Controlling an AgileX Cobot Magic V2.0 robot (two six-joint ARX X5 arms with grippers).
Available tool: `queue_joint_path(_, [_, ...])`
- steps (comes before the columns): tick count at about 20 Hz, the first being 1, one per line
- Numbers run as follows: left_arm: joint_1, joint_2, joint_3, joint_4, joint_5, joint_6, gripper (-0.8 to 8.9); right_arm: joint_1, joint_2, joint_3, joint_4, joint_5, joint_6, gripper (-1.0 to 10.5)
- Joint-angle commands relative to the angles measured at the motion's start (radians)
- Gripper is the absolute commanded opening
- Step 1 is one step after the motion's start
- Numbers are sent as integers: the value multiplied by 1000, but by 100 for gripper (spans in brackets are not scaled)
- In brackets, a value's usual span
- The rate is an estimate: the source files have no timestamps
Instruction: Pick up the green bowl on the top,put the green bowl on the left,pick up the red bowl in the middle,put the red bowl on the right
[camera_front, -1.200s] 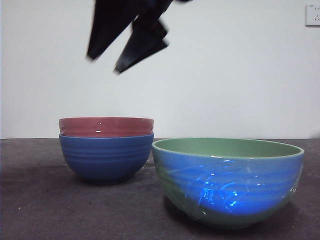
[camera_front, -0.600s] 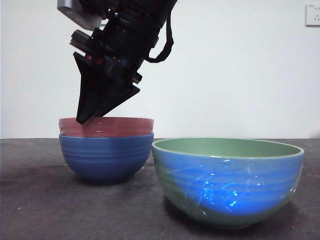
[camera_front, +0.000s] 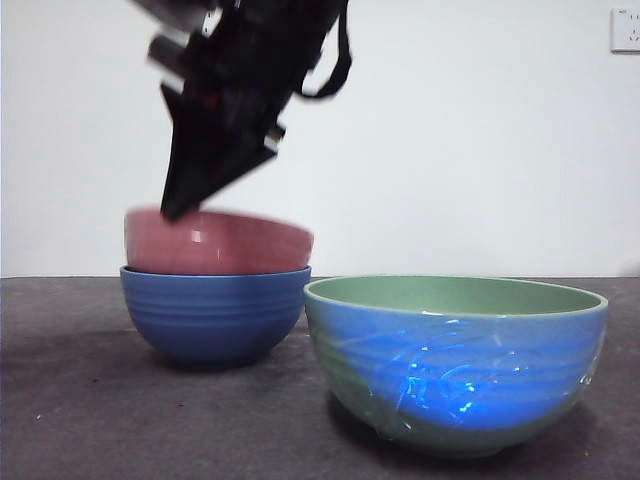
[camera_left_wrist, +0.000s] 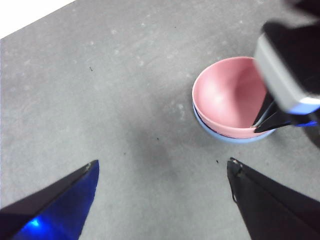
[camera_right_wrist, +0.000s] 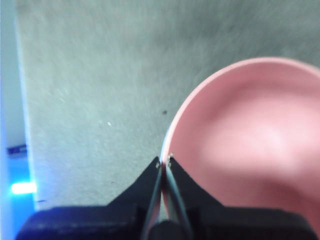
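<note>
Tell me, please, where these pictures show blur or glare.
Front view: the red bowl and the right gripper on its rim are motion-blurred; blue glare lies on the green bowl wall. Right wrist view: the red bowl is soft, out of focus. Left wrist view: blue glow on one jaw of the left gripper.

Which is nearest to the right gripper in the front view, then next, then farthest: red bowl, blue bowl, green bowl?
1. Red bowl: rim pinched in the right gripper, tilted.
2. Blue bowl: directly beneath the red one.
3. Green bowl: standing apart, nearer the camera.
</note>
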Motion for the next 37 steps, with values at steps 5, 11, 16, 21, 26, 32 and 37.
queue_joint_path(5, [3,-2,-3,66,-4,-6,432,-6,-212,2,-26,155,19,-17])
queue_joint_path(11, [3,-2,-3,98,-4,-6,432,-201,-358,-58,-218,287,226,-17])
queue_joint_path(16, [3,-2,-3,100,-3,-7,432,-301,-359,-261,-32,273,233,-17])
queue_joint_path(21, [3,29,-3,99,-2,-6,432,-296,-248,-321,127,200,276,-17])
queue_joint_path(26, [3,52,-3,99,-4,-6,432,-294,-134,-321,163,200,276,29])
queue_joint_path(32, [3,52,-3,113,-3,-6,432,-283,-218,-321,166,200,292,303])
queue_joint_path(37, [3,52,-5,172,-1,27,304,-294,-501,-321,169,202,302,125])
